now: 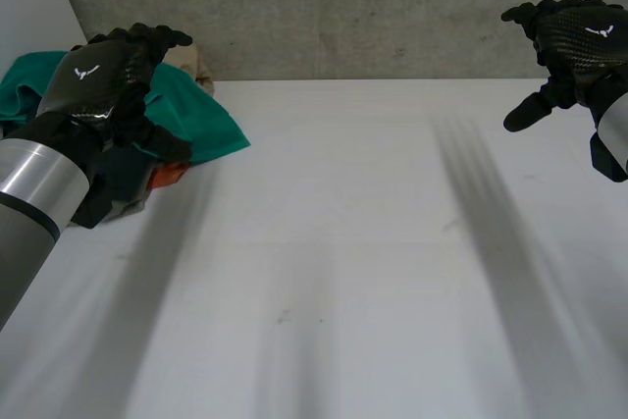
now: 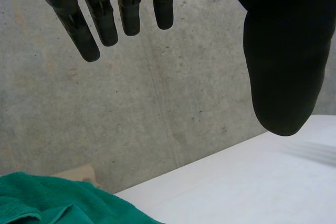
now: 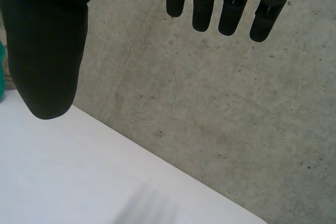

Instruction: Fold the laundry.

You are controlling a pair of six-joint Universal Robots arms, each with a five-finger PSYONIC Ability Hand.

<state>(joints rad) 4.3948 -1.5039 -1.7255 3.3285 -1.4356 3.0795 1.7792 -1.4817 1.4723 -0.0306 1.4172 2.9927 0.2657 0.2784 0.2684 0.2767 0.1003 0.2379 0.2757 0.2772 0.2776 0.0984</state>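
A pile of laundry lies at the table's far left corner, with a teal cloth (image 1: 191, 120) on top and a bit of orange cloth (image 1: 169, 176) under it. My left hand (image 1: 103, 80) hovers over this pile, fingers straight and open, holding nothing. In the left wrist view the fingers (image 2: 100, 17) and thumb (image 2: 281, 51) are spread, and the teal cloth (image 2: 47, 203) lies below them. My right hand (image 1: 574, 41) hangs above the table's far right, open and empty. Its fingers (image 3: 231, 3) and thumb (image 3: 47, 45) stand apart in the right wrist view.
The white table (image 1: 343, 272) stretches bare across the middle and front. A grey concrete wall (image 1: 363, 7) rises right behind its far edge. A beige cloth (image 1: 202, 68) peeks from behind the pile.
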